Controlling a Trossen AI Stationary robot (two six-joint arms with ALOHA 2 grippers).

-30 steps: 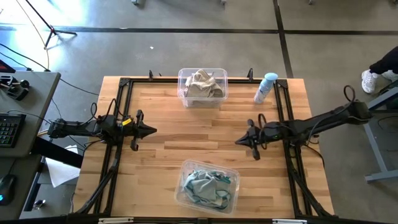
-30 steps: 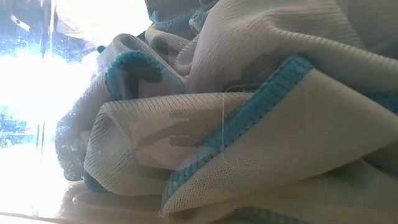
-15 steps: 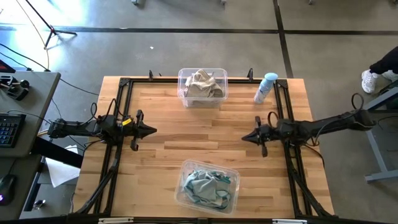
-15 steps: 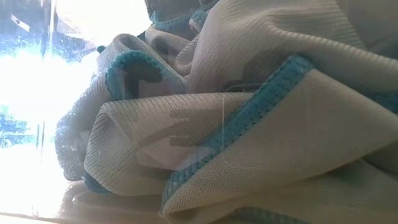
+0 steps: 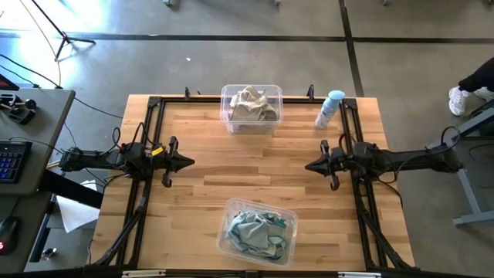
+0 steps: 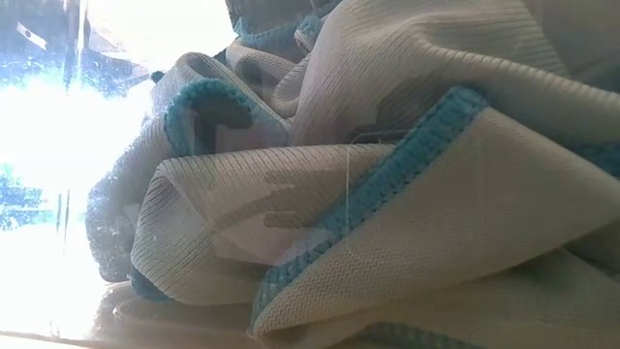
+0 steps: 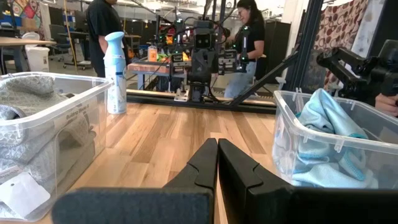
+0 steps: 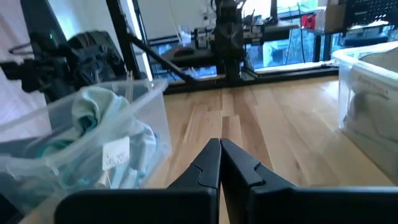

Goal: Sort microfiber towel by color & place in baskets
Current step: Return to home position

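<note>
Teal-blue towels [image 5: 255, 231] lie bunched in the clear basket [image 5: 287, 214] near the table's near edge; they fill the low view [image 6: 387, 194] and show in both wrist views [image 7: 323, 130] [image 8: 99, 124]. Beige-grey towels [image 5: 251, 104] sit in the clear basket [image 5: 228, 93] at the far edge, also seen in the left wrist view [image 7: 37, 118]. My left gripper [image 5: 191, 162] is shut above the table's left side, pointing right. My right gripper [image 5: 307, 166] is shut above the right side, pointing left. Neither touches anything.
A blue-capped spray bottle [image 5: 330, 108] stands near the far right corner. A black metal frame [image 5: 154, 104] runs around the table. Bare wood [image 5: 247, 166] lies between the two grippers and the two baskets. People stand in the room beyond [image 7: 249, 31].
My right arm has drawn back toward the table's right edge, its shut gripper sliding rightward away from the centre. The left arm, the towels and both baskets have stayed put.
</note>
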